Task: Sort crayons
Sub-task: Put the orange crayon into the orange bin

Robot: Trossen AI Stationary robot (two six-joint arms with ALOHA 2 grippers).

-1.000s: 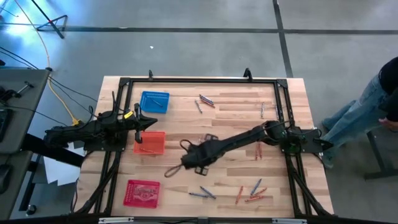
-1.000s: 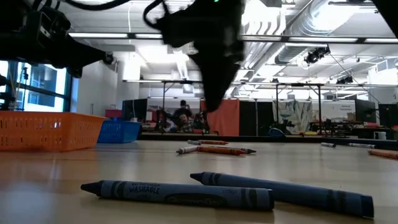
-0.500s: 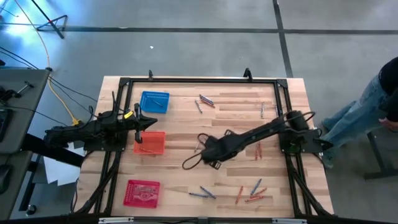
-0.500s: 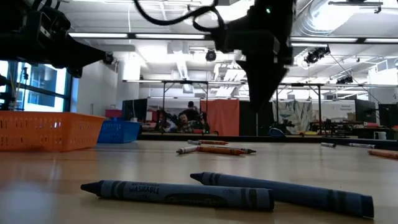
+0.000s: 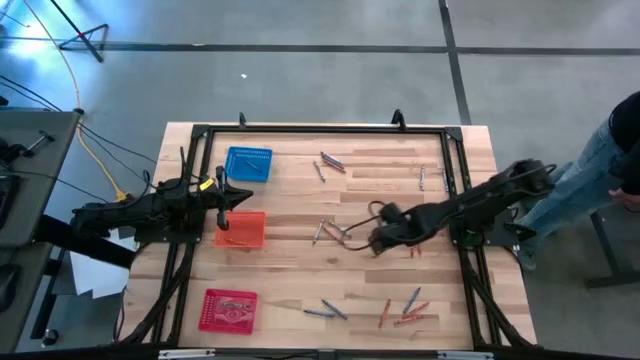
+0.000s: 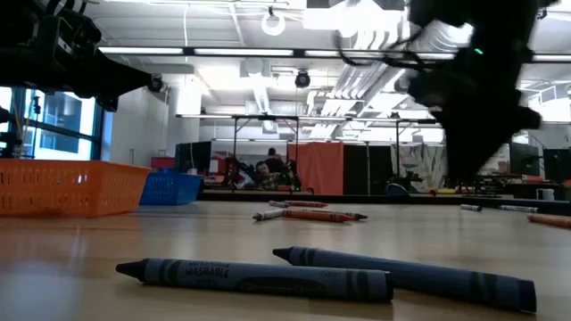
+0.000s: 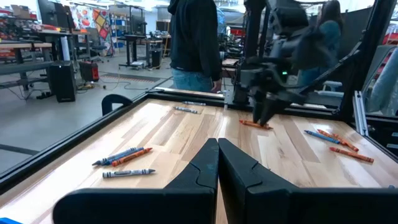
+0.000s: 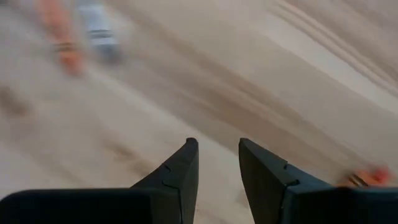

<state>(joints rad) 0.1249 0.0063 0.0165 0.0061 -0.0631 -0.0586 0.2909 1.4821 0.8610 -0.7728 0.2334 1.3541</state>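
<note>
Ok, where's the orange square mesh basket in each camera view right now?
High view: orange square mesh basket, left of the table's middle.
Low view: far left, standing on the table.
Left wrist view: not in it.
Right wrist view: not in it.
Shared landmark: the blue square mesh basket next to it, also seen in the low view.

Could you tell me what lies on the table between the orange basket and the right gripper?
In the high view, a small cluster of crayons lies between the orange basket and the right gripper; otherwise bare wood.
</note>
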